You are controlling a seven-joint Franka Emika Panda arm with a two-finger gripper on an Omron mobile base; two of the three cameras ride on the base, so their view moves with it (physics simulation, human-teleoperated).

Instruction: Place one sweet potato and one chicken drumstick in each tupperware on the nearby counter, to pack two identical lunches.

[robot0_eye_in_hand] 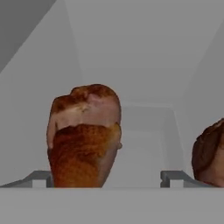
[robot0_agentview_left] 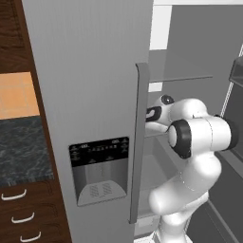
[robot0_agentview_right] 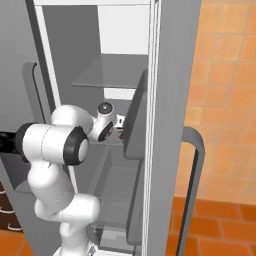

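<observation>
Hand view: one chicken drumstick (robot0_eye_in_hand: 84,136) stands close ahead of the gripper (robot0_eye_in_hand: 105,179), inside the fridge (robot0_agentview_left: 95,95). Its lower end sits between the two finger tips (robot0_eye_in_hand: 173,177), hard against the left one. The jaws stand apart, not clamped on it. A second drumstick (robot0_eye_in_hand: 210,153) lies to the right, outside the jaws, cut off by the frame edge. In both base views the arm (robot0_agentview_right: 55,150) reaches past the fridge door (robot0_agentview_right: 170,125), hand partly hidden.

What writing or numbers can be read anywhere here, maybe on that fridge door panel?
No text can be read.
The dispenser panel on the fridge door carries small pale marks along its dark top strip, too small and blurred to read.
Nothing is written on the chicken drumstick.
</observation>
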